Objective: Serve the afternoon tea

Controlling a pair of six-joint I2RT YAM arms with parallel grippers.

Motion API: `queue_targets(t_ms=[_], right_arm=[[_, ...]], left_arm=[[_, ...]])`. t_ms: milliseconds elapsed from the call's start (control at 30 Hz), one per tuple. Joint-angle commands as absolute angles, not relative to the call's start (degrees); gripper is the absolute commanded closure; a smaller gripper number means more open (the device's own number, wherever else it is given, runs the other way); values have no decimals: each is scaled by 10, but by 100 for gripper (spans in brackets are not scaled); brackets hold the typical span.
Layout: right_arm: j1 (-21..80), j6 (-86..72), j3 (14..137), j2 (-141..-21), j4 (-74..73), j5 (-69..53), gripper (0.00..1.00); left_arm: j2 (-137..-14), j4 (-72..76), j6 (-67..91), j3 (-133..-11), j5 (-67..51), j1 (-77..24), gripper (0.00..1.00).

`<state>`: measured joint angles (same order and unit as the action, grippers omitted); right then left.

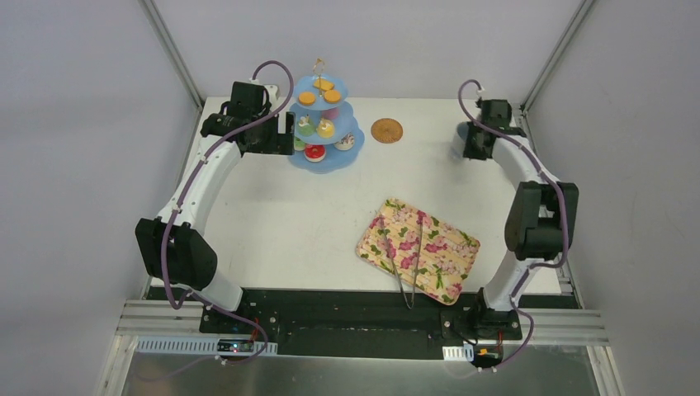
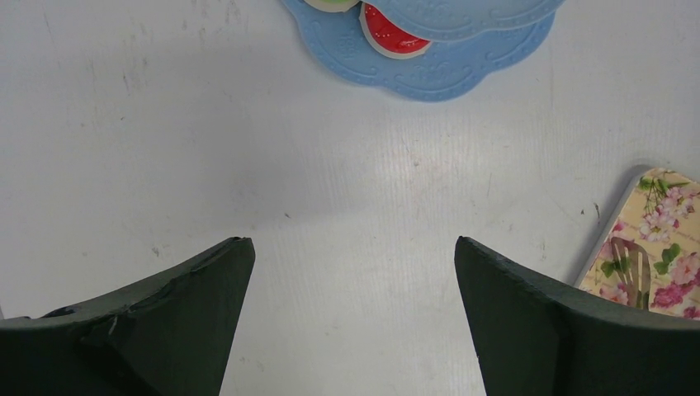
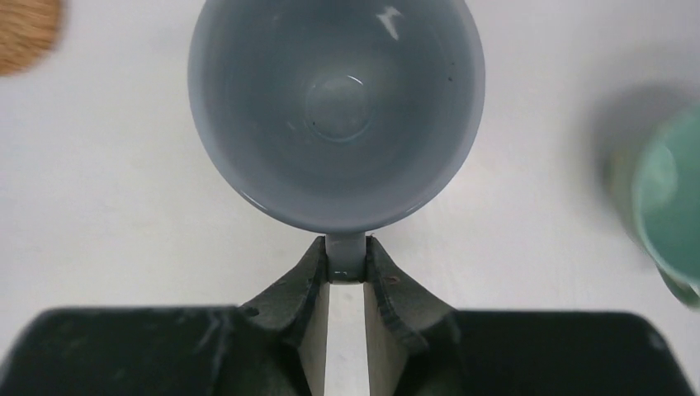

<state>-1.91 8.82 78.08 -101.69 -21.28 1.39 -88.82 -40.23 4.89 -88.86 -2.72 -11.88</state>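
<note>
The afternoon tea sits on a blue three-tier stand [image 1: 323,124] at the back: orange biscuits [image 1: 307,98] on top, small cupcakes [image 1: 325,128] in the middle, a red iced donut [image 1: 314,152] at the bottom. My left gripper [image 1: 289,132] hovers just left of the stand. In its wrist view the left gripper [image 2: 353,247] is open over bare table, with the red donut [image 2: 392,35] and the stand's base [image 2: 429,70] ahead of it. My right gripper [image 3: 347,247] is shut on the handle [image 3: 347,262] of a grey-blue cup [image 3: 334,107] at the far right.
A green cup [image 3: 673,206] stands right of the grey-blue one. A brown woven coaster [image 1: 386,130] lies right of the stand. The flowered tray [image 1: 437,247] near the front carries metal tongs [image 1: 404,264]. Walls enclose the table on three sides.
</note>
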Motion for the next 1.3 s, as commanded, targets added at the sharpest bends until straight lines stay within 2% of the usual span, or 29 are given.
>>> queue_targets(t_ms=[0, 400, 933, 1267], right_arm=[[65, 77, 934, -1088, -207, 53, 100], [189, 95, 1256, -1302, -259, 128, 100], [236, 59, 1300, -1354, -238, 183, 100], [248, 36, 1300, -1362, -241, 170, 100]], left_arm=[[-880, -419, 49, -907, -25, -111, 3], [-858, -424, 38, -891, -8, -112, 4], [-851, -433, 27, -888, -4, -111, 4], [-851, -430, 22, -883, 8, -112, 4]])
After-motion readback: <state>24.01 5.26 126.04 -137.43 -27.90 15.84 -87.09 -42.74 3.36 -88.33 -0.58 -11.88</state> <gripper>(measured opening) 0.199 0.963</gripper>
